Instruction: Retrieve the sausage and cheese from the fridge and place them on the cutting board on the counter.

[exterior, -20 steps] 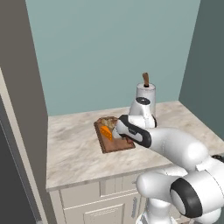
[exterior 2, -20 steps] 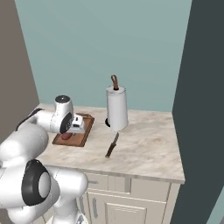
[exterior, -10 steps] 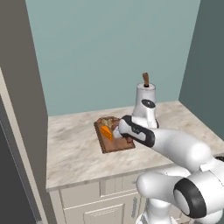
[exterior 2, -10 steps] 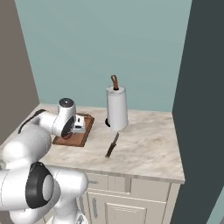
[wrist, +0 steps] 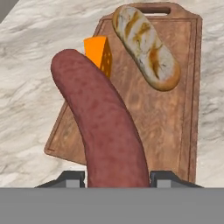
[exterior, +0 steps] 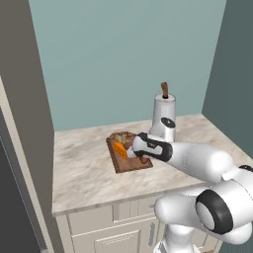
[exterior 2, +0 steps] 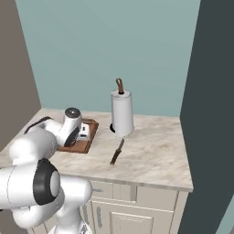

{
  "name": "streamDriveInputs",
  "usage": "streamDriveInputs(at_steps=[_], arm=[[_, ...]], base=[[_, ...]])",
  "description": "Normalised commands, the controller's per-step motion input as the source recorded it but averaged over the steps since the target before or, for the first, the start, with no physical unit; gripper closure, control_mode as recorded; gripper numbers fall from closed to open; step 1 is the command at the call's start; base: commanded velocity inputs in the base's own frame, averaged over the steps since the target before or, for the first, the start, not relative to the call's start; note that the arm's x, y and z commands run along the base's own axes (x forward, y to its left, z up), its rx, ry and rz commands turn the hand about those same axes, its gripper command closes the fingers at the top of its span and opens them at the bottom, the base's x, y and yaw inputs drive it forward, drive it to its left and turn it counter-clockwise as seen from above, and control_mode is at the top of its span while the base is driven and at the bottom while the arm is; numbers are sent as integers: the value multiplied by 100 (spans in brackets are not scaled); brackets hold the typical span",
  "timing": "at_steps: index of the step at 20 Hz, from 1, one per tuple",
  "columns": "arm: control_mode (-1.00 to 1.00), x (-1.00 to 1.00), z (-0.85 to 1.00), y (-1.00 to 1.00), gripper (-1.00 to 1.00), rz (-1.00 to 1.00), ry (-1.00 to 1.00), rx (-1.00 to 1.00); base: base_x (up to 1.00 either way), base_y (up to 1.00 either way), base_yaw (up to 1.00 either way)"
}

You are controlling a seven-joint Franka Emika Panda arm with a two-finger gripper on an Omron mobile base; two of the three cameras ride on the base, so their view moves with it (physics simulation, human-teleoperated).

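Note:
My gripper (wrist: 117,179) is shut on the sausage (wrist: 105,127), a reddish-brown link that reaches out from between the fingertips (wrist: 72,178) over the left part of the cutting board (wrist: 157,122). The orange cheese (wrist: 99,54) lies on the board just beyond the sausage's far end. In the left base view the gripper (exterior: 134,150) hangs low over the cutting board (exterior: 129,165), beside the cheese (exterior: 119,148). From the right base view the hand (exterior 2: 73,124) covers much of the cutting board (exterior 2: 83,145) on the counter (exterior 2: 151,160). The fridge's doors are out of view.
A crusty bread loaf (wrist: 145,46) lies on the board's far right part. A paper towel roll (exterior 2: 122,114) on a holder stands behind the board's right side, with a knife (exterior 2: 117,152) in front of it. A tall grey-brown panel (exterior: 22,99) bounds the counter's left end.
The hand has come down and slightly rightward over the board, with the sausage still held. Cheese, bread, roll and knife have not moved.

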Motion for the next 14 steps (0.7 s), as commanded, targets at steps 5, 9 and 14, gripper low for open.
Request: streamDriveInputs(at_steps=[5,9,14], arm=[[-100,42,-10,0,100,1,0,4],[-100,30,0,0,100,1,0,4],[-100,6,-1,6,100,1,0,2]], base=[[0,0,0],[0,0,0],[0,0,0]])
